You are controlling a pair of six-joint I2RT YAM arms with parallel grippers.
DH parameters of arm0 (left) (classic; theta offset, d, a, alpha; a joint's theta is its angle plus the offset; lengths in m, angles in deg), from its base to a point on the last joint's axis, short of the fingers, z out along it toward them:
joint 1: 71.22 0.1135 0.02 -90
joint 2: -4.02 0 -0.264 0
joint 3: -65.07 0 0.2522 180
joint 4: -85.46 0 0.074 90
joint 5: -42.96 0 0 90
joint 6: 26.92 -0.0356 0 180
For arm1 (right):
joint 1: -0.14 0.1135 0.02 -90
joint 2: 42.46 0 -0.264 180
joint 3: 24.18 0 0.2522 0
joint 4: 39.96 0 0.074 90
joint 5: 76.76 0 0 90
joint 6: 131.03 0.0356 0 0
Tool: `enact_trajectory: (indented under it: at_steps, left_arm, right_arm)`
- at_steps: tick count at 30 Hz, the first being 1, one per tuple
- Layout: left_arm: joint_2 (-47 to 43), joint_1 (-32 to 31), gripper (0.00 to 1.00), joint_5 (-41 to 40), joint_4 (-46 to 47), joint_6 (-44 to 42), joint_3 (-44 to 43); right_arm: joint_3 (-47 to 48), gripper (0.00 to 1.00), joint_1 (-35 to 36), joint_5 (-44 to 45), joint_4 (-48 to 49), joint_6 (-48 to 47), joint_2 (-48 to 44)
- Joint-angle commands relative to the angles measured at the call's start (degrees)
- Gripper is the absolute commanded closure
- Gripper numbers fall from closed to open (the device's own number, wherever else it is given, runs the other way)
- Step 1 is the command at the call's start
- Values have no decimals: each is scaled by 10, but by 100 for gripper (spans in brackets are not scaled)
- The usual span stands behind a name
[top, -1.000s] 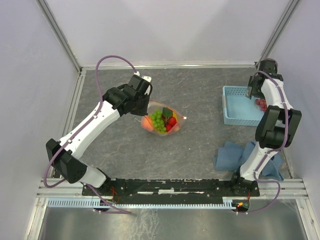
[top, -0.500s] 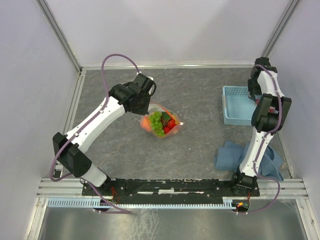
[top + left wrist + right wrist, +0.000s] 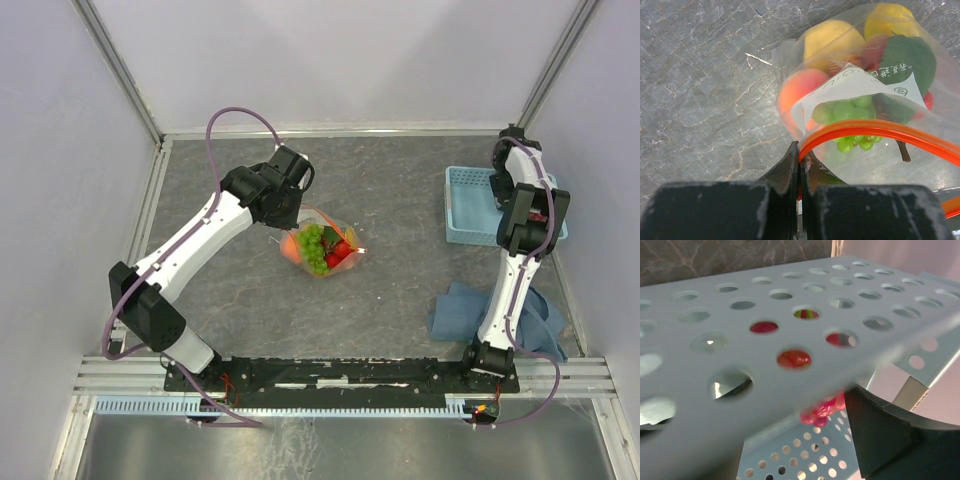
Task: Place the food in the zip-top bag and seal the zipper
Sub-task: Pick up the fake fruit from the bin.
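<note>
Jaws on your left gripper [image 3: 800, 162] pinch the zipper [image 3: 880, 131]; the right gripper [image 3: 795, 455] gapes wide at the upper-right mesh basket [image 3: 462, 215]. Yank it and the zip-top bag [image 3: 790, 55] probably dumps the grapes [image 3: 850, 112].

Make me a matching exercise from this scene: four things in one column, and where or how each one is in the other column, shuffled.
Things
1. zip-top bag
2. basket
3. cloth
4. left gripper

Descriptions
a. light blue, at the far right of the table
b. crumpled beside the base of the right arm
c. mid-table, holding fruit
d. shut on the red-orange zipper

Pairs: 1-c, 2-a, 3-b, 4-d
</note>
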Motion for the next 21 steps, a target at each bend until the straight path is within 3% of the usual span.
enact_trajectory:
  at_steps: [1, 4, 8, 16, 21]
  left_arm:
    - [4, 3, 97, -11, 6, -26, -25]
    - [3, 3, 97, -12, 5, -26, -24]
    - [0, 3, 97, -15, 6, -27, -22]
    - [-12, 3, 97, -18, 9, -26, -15]
    - [-19, 3, 97, -15, 16, -26, -9]
  right_arm:
    - [22, 19, 3, -18, -14, -6, 14]
    - [18, 23, 3, -31, -16, 2, 20]
    - [19, 35, 2, -40, -16, 7, 27]
    - [13, 71, 2, -51, -17, 41, 7]
    - [-7, 78, 11, -85, -17, 70, -40]
